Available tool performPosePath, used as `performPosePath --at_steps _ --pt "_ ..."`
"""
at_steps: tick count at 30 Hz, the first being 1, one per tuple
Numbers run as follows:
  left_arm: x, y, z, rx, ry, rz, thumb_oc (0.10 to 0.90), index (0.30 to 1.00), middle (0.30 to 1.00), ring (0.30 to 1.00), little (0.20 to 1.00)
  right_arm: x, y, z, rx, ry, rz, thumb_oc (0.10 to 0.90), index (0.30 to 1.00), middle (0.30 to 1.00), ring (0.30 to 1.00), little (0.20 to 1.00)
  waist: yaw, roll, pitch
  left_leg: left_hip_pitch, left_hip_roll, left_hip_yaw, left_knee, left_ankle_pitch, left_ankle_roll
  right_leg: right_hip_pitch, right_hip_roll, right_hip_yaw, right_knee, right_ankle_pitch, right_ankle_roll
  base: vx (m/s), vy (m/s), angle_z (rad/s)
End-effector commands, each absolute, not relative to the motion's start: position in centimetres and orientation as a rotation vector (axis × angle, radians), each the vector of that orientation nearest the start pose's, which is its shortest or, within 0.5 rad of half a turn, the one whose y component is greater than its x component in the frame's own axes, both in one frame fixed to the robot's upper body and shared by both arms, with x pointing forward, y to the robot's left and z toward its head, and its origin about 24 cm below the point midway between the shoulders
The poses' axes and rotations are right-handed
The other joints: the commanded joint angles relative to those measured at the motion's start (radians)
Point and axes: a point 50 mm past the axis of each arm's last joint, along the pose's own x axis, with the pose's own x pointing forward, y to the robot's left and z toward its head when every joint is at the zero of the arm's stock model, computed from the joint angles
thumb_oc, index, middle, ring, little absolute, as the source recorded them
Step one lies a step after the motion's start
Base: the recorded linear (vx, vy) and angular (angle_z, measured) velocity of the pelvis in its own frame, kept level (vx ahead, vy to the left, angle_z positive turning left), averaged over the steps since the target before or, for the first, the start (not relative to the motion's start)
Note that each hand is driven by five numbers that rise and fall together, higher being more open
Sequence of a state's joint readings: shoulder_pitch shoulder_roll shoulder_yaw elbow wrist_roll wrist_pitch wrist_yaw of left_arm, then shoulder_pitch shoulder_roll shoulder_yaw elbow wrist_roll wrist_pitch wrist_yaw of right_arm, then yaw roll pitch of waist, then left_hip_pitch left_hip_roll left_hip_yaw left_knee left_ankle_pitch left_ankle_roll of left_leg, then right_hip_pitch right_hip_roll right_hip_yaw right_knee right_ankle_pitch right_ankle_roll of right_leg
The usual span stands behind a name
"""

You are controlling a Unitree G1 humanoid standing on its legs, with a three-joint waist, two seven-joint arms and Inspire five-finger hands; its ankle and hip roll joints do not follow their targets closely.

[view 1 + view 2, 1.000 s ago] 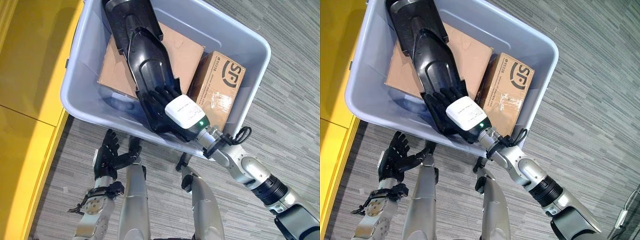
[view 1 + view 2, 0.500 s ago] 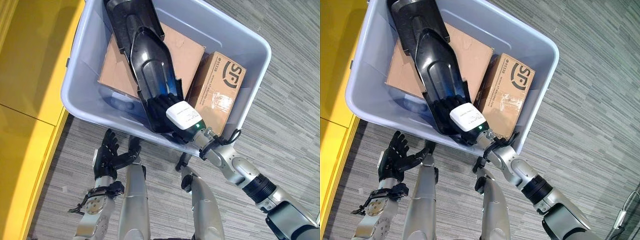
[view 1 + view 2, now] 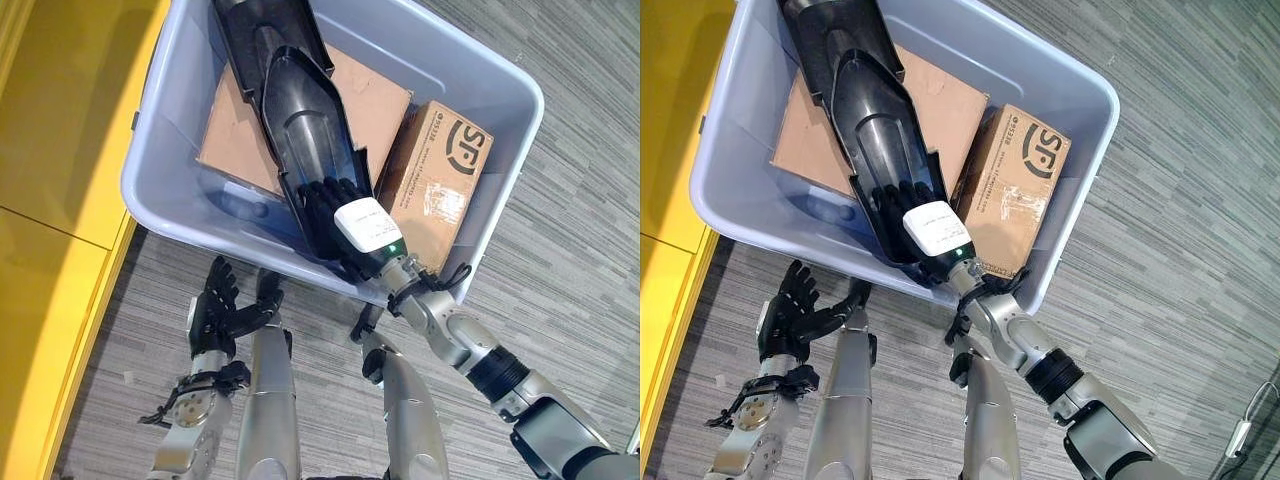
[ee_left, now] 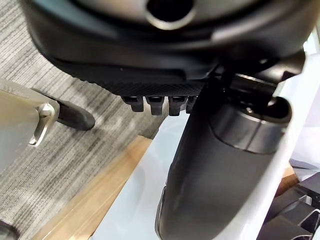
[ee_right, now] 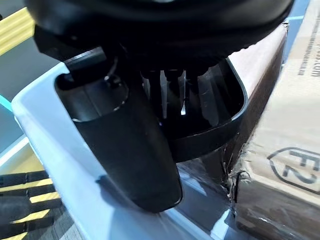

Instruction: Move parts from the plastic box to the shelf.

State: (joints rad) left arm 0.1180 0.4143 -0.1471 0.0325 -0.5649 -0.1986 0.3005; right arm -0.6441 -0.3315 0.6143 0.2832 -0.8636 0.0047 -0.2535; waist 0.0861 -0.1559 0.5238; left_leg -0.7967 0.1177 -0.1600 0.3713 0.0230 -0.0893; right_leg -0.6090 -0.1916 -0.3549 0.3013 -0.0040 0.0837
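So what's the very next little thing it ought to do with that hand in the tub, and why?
Probably curl the right hand round the near end of the long black part. Its fingers lie on that end inside the grey plastic box, and no firm grasp shows yet. The left hand hangs open outside the box.

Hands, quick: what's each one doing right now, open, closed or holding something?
Left hand: open, fingers spread, holding nothing, well above the floor outside the plastic box.
Right hand: inside the box, fingers straight on the long black part, not curled round it.
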Motion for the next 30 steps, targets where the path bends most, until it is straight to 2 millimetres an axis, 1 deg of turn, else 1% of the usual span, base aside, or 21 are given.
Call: performPosePath --at_steps 1,2,5,6,7,9,13,14,15,16,17,18,19,21,26,27,28,29,30 --pt "21.9 21.8 5.4 -0.136 -0.112 0.214 0.9 1.0 1.0 1.0 1.0 33.6 -6.2 12.5 -1.392 -0.654 0.188 0.9 1.0 1.0 1.0 1.0 0.042 0.003 -0.004 -0.03 -0.016 0.046 0.095 -0.096 0.033 0.077 -0.037 0.091 0.001 -0.021 0.087 -0.01 0.029 -0.09" --pt "21.9 21.9 5.4 -0.136 -0.112 0.214 0.9 1.0 1.0 1.0 1.0 33.6 -6.2 12.5 -1.391 -0.654 0.188 0.9 1.0 1.0 1.0 1.0 0.042 0.003 -0.004 -0.03 -0.016 0.046 0.096 -0.096 0.033 0.076 -0.037 0.091 0.002 -0.021 0.087 -0.02 0.04 -0.11" --pt "22.0 21.5 5.5 -0.145 -0.12 0.209 0.9 1.0 1.0 1.0 1.0 34.7 -6.1 11.0 -1.435 -0.576 0.16 0.9 1.0 1.0 1.0 1.0 0.05 0.03 -0.004 -0.069 -0.026 0.042 0.15 -0.116 0.037 0.033 -0.046 0.098 0.059 -0.041 0.083 -0.03 0.059 -0.03" --pt "22.2 21.3 5.5 -0.152 -0.124 0.202 0.9 1.0 1.0 1.0 1.0 35.2 -6.4 10.1 -1.472 -0.524 0.14 0.9 1.0 1.0 1.0 1.0 0.053 0.043 -0.004 -0.088 -0.032 0.038 0.174 -0.123 0.039 0.011 -0.047 0.104 0.096 -0.055 0.08 -0.03 0.055 0.0" --pt "22.2 21.3 5.6 -0.152 -0.125 0.202 0.9 1.0 1.0 1.0 1.0 35.2 -6.4 10.1 -1.472 -0.525 0.139 0.9 1.0 1.0 1.0 1.0 0.053 0.043 -0.004 -0.091 -0.032 0.038 0.177 -0.124 0.039 0.009 -0.047 0.105 0.098 -0.056 0.08 -0.04 0.049 0.02" --pt "22.3 21.2 5.6 -0.151 -0.127 0.199 0.9 1.0 1.0 1.0 1.0 35.7 -6.8 9.2 -1.518 -0.478 0.126 0.9 1.0 1.0 1.0 1.0 0.058 0.06 -0.004 -0.115 -0.037 0.036 0.211 -0.137 0.041 -0.024 -0.053 0.112 0.148 -0.075 0.076 -0.03 0.044 0.05" --pt "22.4 21.1 5.7 -0.152 -0.136 0.195 0.9 1.0 1.0 1.0 1.0 36.1 -7.5 8.3 -1.542 -0.415 0.101 0.9 1.0 1.0 1.0 1.0 0.062 0.082 -0.004 -0.148 -0.045 0.033 0.277 -0.16 0.047 -0.073 -0.056 0.128 0.229 -0.104 0.067 -0.02 0.042 0.03" --pt "22.4 21.1 5.7 -0.151 -0.135 0.195 0.9 1.0 1.0 1.0 1.0 36.1 -7.6 8.2 -1.547 -0.408 0.1 0.71 0.734 0.734 0.734 0.734 0.061 0.085 -0.004 -0.153 -0.045 0.032 0.286 -0.164 0.048 -0.08 -0.058 0.131 0.241 -0.11 0.066 -0.01 0.045 -0.01" --pt "22.4 21.0 5.6 -0.149 -0.134 0.193 0.9 1.0 1.0 1.0 1.0 36.1 -7.8 7.9 -1.562 -0.391 0.094 0.4 0.3 0.3 0.3 0.3 0.06 0.092 -0.004 -0.165 -0.046 0.03 0.313 -0.174 0.052 -0.103 -0.062 0.135 0.275 -0.121 0.062 -0.01 0.034 -0.02" --pt "22.4 21.0 5.6 -0.149 -0.134 0.193 0.9 1.0 1.0 1.0 1.0 36.2 -7.8 7.9 -1.562 -0.391 0.094 0.4 0.3 0.3 0.3 0.3 0.06 0.092 -0.004 -0.166 -0.046 0.03 0.314 -0.175 0.052 -0.104 -0.062 0.136 0.277 -0.122 0.062 -0.01 0.048 -0.02" --pt "22.4 21.0 5.5 -0.152 -0.132 0.195 0.9 1.0 1.0 1.0 1.0 36.2 -8.0 7.5 -1.573 -0.375 0.083 0.4 0.3 0.3 0.3 0.3 0.061 0.1 -0.004 -0.177 -0.044 0.029 0.342 -0.186 0.055 -0.123 -0.065 0.143 0.311 -0.137 0.058 0.0 0.0 0.0" --pt "22.4 21.0 5.5 -0.152 -0.132 0.195 0.9 1.0 1.0 1.0 1.0 36.2 -8.0 7.5 -1.573 -0.375 0.083 0.4 0.3 0.3 0.3 0.3 0.061 0.1 -0.004 -0.177 -0.044 0.029 0.342 -0.186 0.055 -0.124 -0.065 0.143 0.312 -0.137 0.058 0.0 0.042 0.0" --pt "22.5 20.9 5.6 -0.151 -0.136 0.193 0.9 1.0 1.0 1.0 1.0 36.2 -8.1 7.6 -1.537 -0.378 0.068 0.4 0.3 0.3 0.3 0.3 0.061 0.105 -0.004 -0.183 -0.042 0.029 0.36 -0.193 0.057 -0.136 -0.066 0.151 0.331 -0.146 0.055 0.0 0.0 0.0" --pt "22.5 20.8 5.6 -0.151 -0.138 0.188 0.9 1.0 1.0 1.0 1.0 36.0 -8.2 7.4 -1.529 -0.382 0.068 0.4 0.3 0.3 0.3 0.3 0.06 0.108 -0.004 -0.188 -0.044 0.026 0.373 -0.197 0.058 -0.144 -0.067 0.152 0.35 -0.153 0.053 0.0 0.008 -0.04" --pt "22.7 20.5 5.4 -0.158 -0.131 0.178 0.9 1.0 1.0 1.0 1.0 35.6 -8.6 7.0 -1.516 -0.388 0.067 0.4 0.3 0.3 0.3 0.3 0.053 0.11 -0.004 -0.178 -0.041 0.026 0.369 -0.195 0.057 -0.137 -0.07 0.148 0.351 -0.156 0.051 0.0 -0.001 -0.02" --pt "22.8 20.5 5.3 -0.162 -0.129 0.181 0.9 1.0 1.0 1.0 1.0 35.3 -8.7 6.9 -1.499 -0.4 0.07 0.4 0.3 0.3 0.3 0.3 0.049 0.104 -0.004 -0.157 -0.038 0.028 0.349 -0.187 0.056 -0.118 -0.069 0.143 0.333 -0.149 0.054 -0.02 -0.069 0.03" --pt "23.1 20.5 5.5 -0.156 -0.134 0.174 0.9 1.0 1.0 1.0 1.0 34.7 -8.8 7.1 -1.476 -0.442 0.087 0.4 0.3 0.3 0.3 0.3 0.042 0.086 -0.004 -0.113 -0.036 0.027 0.297 -0.167 0.05 -0.065 -0.067 0.128 0.279 -0.127 0.06 -0.03 -0.095 0.04" --pt "23.2 20.5 5.5 -0.155 -0.133 0.171 0.9 1.0 1.0 1.0 1.0 34.5 -8.8 7.2 -1.467 -0.45 0.093 0.4 0.3 0.3 0.3 0.3 0.041 0.08 -0.004 -0.093 -0.036 0.024 0.272 -0.158 0.049 -0.041 -0.065 0.122 0.255 -0.116 0.064 -0.01 -0.125 0.13" --pt "23.6 20.5 5.5 -0.155 -0.134 0.171 0.9 1.0 1.0 1.0 1.0 34.1 -9.1 7.4 -1.448 -0.478 0.096 0.4 0.3 0.3 0.3 0.3 0.037 0.065 -0.004 -0.033 -0.031 0.026 0.209 -0.136 0.044 0.017 -0.063 0.11 0.197 -0.095 0.071 0.0 -0.09 0.18"
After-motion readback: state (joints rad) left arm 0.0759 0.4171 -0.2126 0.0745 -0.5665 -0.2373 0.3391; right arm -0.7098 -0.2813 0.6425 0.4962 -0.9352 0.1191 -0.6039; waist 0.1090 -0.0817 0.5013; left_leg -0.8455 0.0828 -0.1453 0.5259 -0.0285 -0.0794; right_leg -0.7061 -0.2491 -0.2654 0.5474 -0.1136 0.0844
